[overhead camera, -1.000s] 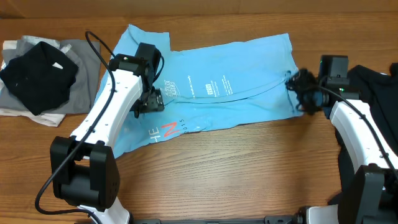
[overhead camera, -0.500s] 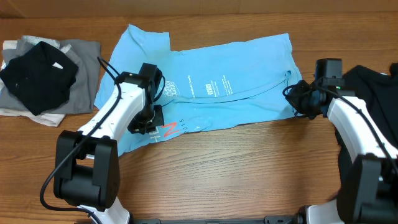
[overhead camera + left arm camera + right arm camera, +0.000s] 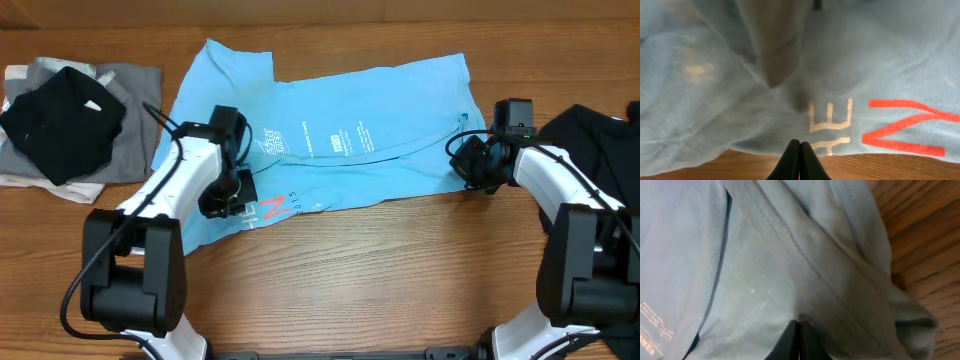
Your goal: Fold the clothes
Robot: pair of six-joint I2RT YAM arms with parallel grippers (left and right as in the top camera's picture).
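Note:
A light blue T-shirt with white and red print lies spread across the table, its upper left corner folded over. My left gripper sits at the shirt's lower left hem, near the red letters. In the left wrist view its jaws are shut, with the tips pinching the hem of the T-shirt just above the wood. My right gripper is at the shirt's right edge. In the right wrist view its jaws are shut on the seamed, bunched fabric of the T-shirt.
A pile of black and grey clothes lies at the far left. A dark garment lies at the right edge, under the right arm. The wooden table shows bare wood in front of the shirt.
Both grippers have closed. The left one moved down to the shirt's lower hem. The right one shifted slightly left onto the shirt's right edge.

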